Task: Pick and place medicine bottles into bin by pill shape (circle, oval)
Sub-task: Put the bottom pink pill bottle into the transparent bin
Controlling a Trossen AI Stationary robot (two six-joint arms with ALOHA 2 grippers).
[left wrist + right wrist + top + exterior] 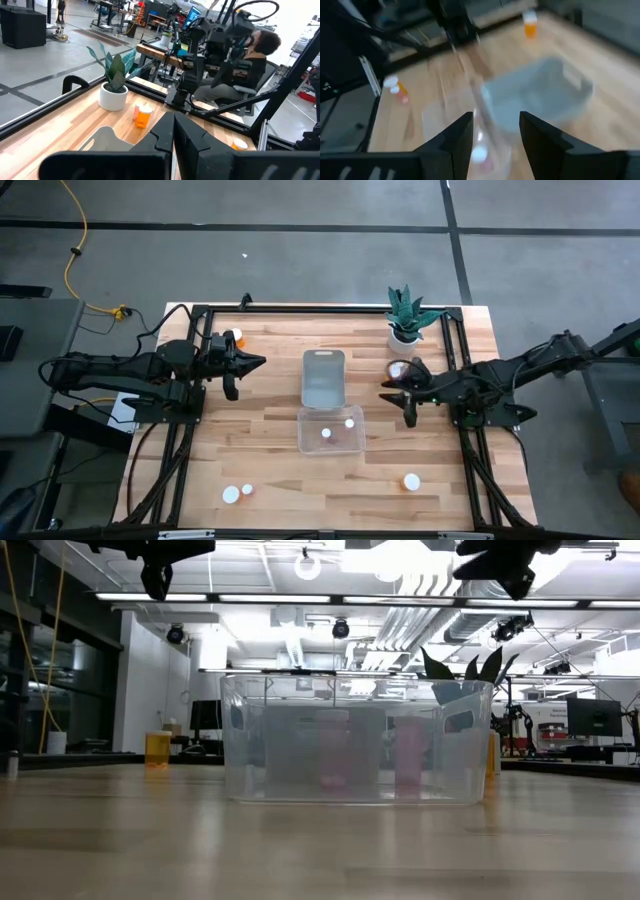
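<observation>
1. High view first: the small translucent orange and pink medicine bottles with round white caps are scattered over the wooden bench (270,440). One stands by the left arm (236,337), two just beside the white plant pot (398,369), two touch at the near left (237,493), one sits near right (411,481), and two caps show inside the clear plastic bin (331,430).
2. A grey bin (323,377) sits just behind the clear one.
3. The left hand (250,363) hovers pinched shut and empty, left of the grey bin.
4. The right hand (392,387) hovers with fingers parted about halfway, holding nothing, near the bottles by the pot.
5. My guess: these bottles are light, stiff and smooth, so they tip or skid easily. Pinching across the body just under the cap looks safest.
</observation>
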